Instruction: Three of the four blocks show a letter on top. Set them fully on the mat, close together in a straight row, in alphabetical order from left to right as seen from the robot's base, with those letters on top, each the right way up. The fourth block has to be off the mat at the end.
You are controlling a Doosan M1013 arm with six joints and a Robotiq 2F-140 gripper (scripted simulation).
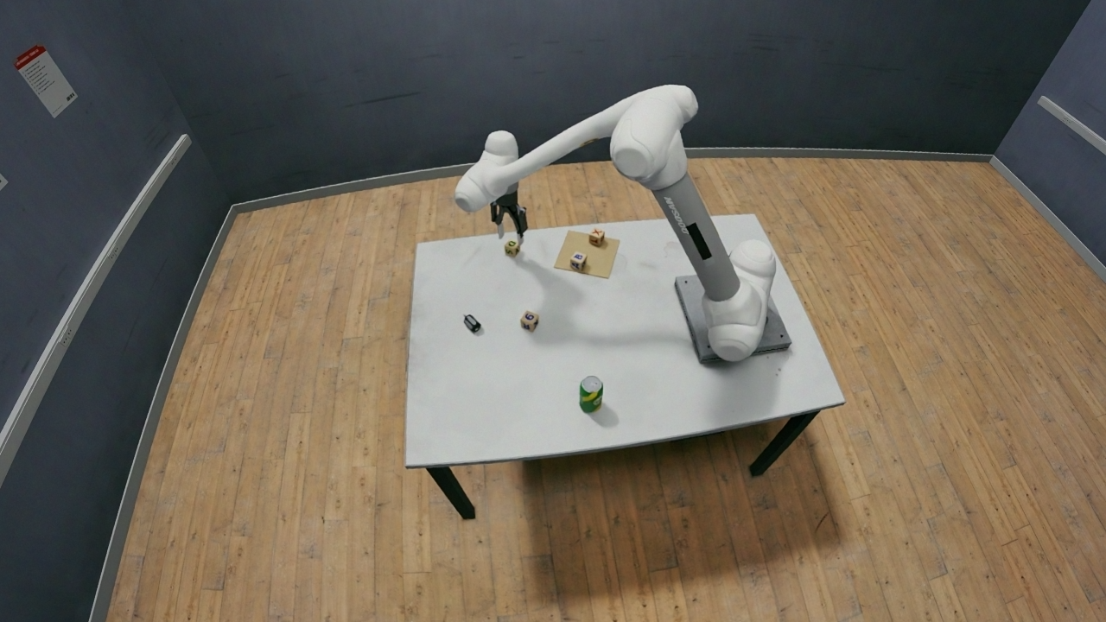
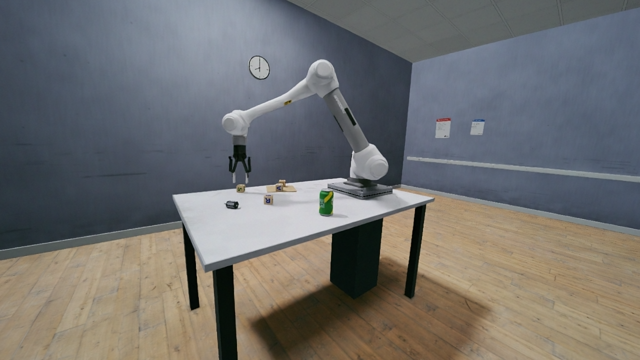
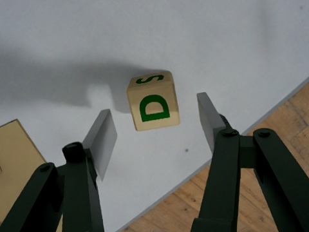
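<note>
One D block [image 3: 153,107] at frame centre on the white table [image 3: 129,13], directly below and between half-open, empty gripper [image 3: 156,120] fingers; mat [image 3: 15,154] at lower left.

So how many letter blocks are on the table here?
4: two on the mat, at and; one under the open jaws; one mid-table. None seems hidden.

Four blocks [image 1: 511,247], one mat [image 1: 599,262], one can [image 1: 590,393], one small black object [image 1: 472,323].
</note>
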